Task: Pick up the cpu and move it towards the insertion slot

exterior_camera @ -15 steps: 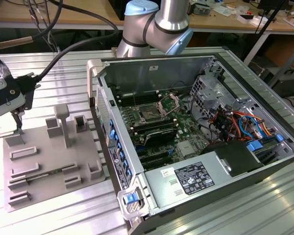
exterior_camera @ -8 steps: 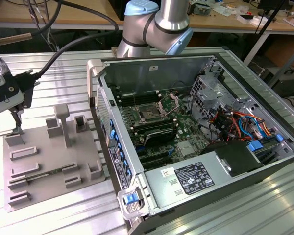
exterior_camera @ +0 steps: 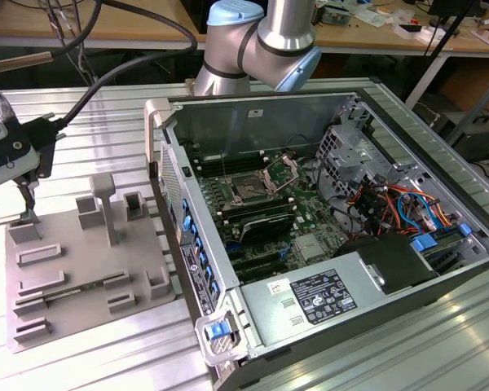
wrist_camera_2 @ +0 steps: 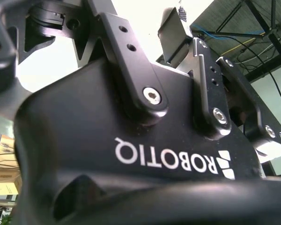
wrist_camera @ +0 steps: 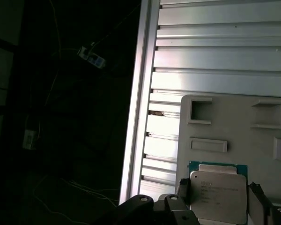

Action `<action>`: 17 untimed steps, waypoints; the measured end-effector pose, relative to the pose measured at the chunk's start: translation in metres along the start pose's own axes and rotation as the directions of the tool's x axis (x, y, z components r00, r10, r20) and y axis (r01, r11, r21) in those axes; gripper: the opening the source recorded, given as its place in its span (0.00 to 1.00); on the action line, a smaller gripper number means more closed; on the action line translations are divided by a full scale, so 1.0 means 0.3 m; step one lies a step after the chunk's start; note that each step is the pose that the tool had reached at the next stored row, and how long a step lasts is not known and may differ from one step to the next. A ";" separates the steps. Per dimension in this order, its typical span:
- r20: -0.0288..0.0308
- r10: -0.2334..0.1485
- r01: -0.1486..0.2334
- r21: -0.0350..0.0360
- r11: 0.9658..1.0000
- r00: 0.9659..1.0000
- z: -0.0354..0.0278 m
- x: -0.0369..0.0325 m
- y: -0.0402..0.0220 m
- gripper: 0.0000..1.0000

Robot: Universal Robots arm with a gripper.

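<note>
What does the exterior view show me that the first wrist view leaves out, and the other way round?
Exterior view's own: the robot arm, the open computer case and, on its motherboard, the insertion slot with its dark centre.

First wrist view's own: the cpu up close, silvery top with a thin green rim, and a white cable connector in the dark beyond the table edge.

Shared: the grey tray, the slatted metal table and the end effector, which is at the tray, toward the exterior view's left, apart from the case.
</note>
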State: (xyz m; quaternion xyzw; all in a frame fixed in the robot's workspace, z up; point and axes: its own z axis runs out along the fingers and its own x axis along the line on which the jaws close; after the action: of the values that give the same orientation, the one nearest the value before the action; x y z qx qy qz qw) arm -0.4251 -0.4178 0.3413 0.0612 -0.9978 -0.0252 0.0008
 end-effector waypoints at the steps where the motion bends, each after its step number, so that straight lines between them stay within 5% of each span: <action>1: 0.000 0.000 0.000 0.000 1.000 1.000 -0.002 0.000 0.000 0.55; 17: 0.000 0.000 0.000 0.000 1.000 1.000 -0.024 0.000 0.001 0.55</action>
State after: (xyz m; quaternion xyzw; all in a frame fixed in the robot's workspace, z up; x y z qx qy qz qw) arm -0.4251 -0.4178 0.3486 0.0612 -0.9978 -0.0252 0.0007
